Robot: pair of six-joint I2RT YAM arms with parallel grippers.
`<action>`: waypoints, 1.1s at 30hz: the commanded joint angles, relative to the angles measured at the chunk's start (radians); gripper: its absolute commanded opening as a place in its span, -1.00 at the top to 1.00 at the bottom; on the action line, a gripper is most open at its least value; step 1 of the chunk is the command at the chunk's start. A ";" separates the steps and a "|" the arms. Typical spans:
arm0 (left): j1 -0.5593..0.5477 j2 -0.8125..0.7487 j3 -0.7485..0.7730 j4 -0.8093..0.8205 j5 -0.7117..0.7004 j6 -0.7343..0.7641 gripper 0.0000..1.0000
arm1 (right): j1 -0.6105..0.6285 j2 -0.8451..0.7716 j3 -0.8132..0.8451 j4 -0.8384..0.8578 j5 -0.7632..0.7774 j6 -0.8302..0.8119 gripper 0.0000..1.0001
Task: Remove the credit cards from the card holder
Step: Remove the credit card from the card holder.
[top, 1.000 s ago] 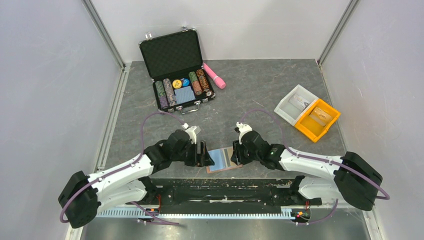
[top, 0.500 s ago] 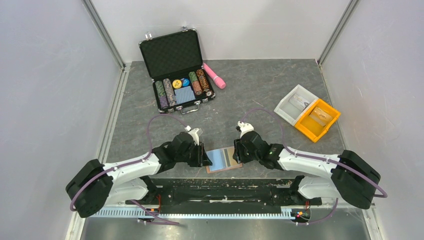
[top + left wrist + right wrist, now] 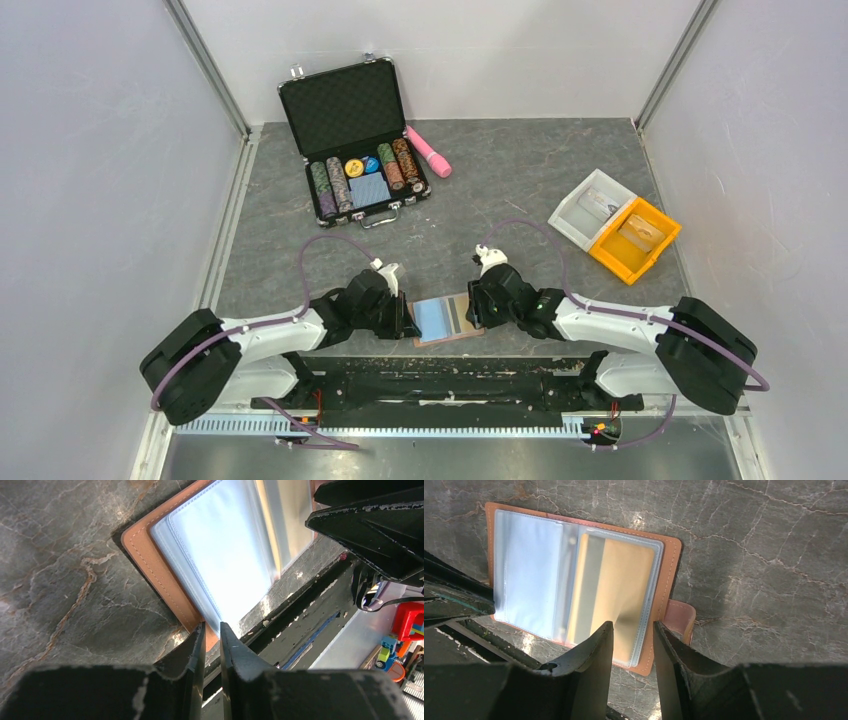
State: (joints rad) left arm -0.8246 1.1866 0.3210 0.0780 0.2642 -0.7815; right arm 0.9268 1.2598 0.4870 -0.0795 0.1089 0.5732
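Top camera looks down; both wrist cameras closely share the card holder (image 3: 669, 575).

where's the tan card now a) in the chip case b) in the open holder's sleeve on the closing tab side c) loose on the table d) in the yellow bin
b, the tan card sits tucked inside the open card holder, on the half beside the closing tab.
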 commanded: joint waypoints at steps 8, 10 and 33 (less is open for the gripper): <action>-0.001 0.009 -0.016 0.045 -0.001 0.014 0.56 | 0.005 0.021 -0.010 0.071 -0.049 0.029 0.24; -0.001 0.009 -0.016 0.045 0.000 0.015 0.56 | 0.004 0.020 -0.010 0.071 -0.052 0.031 0.24; 0.000 0.019 -0.014 0.045 0.013 0.015 0.56 | 0.004 -0.022 -0.017 0.253 -0.230 0.089 0.27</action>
State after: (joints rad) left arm -0.8242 1.2045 0.3138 0.1036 0.2737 -0.7815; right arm 0.9199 1.2667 0.4706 0.0963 -0.0345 0.6285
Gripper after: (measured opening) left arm 0.218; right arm 0.378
